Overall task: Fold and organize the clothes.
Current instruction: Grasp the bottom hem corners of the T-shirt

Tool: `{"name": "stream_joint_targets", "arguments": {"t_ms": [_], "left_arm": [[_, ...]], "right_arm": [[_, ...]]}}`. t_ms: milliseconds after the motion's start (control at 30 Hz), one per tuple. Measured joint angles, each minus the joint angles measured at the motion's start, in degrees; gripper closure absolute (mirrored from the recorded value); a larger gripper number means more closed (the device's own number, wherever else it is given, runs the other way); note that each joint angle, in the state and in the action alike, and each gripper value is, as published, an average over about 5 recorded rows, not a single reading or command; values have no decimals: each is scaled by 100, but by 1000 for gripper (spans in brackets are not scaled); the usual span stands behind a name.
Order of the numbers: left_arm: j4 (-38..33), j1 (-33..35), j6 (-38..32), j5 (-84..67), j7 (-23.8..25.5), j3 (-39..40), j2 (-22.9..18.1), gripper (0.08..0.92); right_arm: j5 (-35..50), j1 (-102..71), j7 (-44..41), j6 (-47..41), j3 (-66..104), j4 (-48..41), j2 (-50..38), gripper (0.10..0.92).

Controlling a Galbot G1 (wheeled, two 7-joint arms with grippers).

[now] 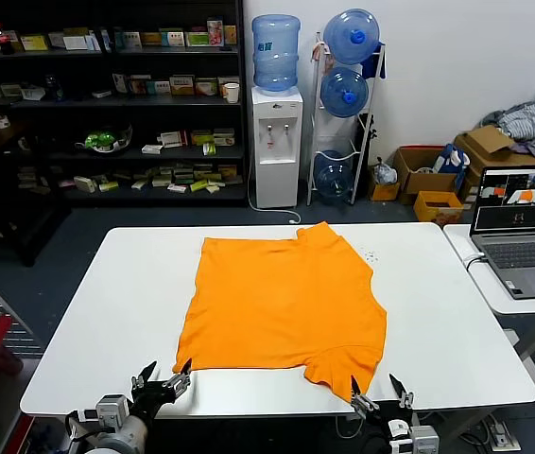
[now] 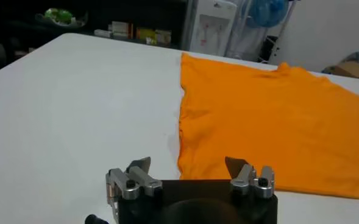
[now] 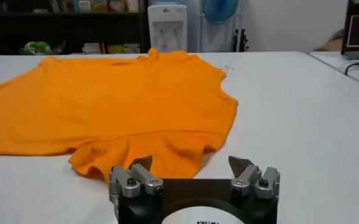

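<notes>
The bright orange T-shirt (image 1: pixel 284 303) lies flat on the white table (image 1: pixel 107 312), partly folded, with a rumpled sleeve at its near right corner. No lettering shows. My left gripper (image 1: pixel 163 380) is open and empty at the table's near edge, just off the shirt's near left corner (image 2: pixel 188 170). My right gripper (image 1: pixel 379 395) is open and empty at the near edge, just short of the rumpled sleeve (image 3: pixel 142 152). The shirt covers the right half of the left wrist view (image 2: pixel 270 122) and the left part of the right wrist view (image 3: pixel 106 103).
A laptop (image 1: pixel 523 232) sits on a side table at the right. Water dispenser (image 1: pixel 277 142), bottle rack, shelves and cardboard boxes with a grey cloth heap (image 1: pixel 523 123) stand behind the table. Bare tabletop lies left and right of the shirt.
</notes>
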Motion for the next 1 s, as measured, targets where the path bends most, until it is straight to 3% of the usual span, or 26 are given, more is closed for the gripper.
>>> {"name": "stream_joint_targets", "arguments": {"t_ms": [167, 400, 833, 1000], "left_arm": [[108, -133, 31, -20, -27, 112, -43, 177], [235, -289, 80, -36, -84, 198, -61, 199], [372, -378, 145, -25, -150, 322, -128, 573], [349, -385, 159, -29, -168, 341, -137, 721]], "right_arm": [[21, 112, 27, -64, -73, -108, 12, 236], [10, 168, 31, -79, -173, -199, 59, 428], [25, 151, 36, -24, -223, -203, 45, 809], [83, 116, 78, 54, -253, -172, 11, 897]]}}
